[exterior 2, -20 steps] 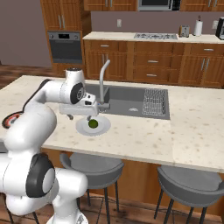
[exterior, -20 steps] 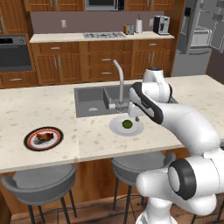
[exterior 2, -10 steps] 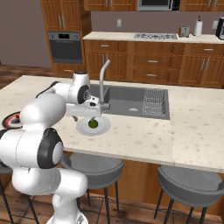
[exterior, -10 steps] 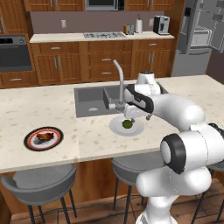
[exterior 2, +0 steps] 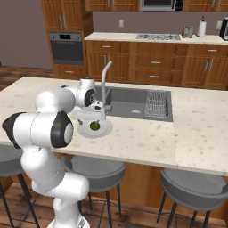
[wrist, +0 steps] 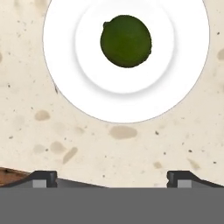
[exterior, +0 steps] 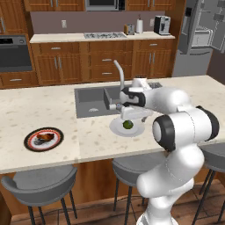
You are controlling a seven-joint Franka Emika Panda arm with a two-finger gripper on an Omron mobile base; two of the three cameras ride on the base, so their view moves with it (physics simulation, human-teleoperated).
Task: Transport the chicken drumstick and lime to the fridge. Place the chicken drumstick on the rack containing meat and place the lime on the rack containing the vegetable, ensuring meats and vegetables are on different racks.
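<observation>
Now over the island counter [exterior: 61, 107], beside the sink [exterior: 94, 101]. Lime [wrist: 126, 41] at centre of white plate [wrist: 87, 94], plate flat on speckled counter close to the sink's front edge and near the faucet [exterior: 119, 74]. Same lime [exterior: 128, 125] seen under the hand from the left base view, and [exterior 2: 94, 126] from the right base view. Gripper [wrist: 112, 178] spread wide, released, holding nothing; 2 dark fingertips [wrist: 43, 177] low in the hand view, well apart, lime above and between their lines, not touched. Gripper [exterior: 128, 115] just above plate, pointing down. Chicken drumstick [exterior: 44, 137] on a dark round plate with red rim [exterior: 43, 146], far to the left on the same counter, well apart from the white plate. Fridge [exterior: 200, 35] at far right behind the island, doors open, pale interior visible; shelf contents too small to tell. 3 grey stools [exterior: 41, 186] under the counter's near edge.
</observation>
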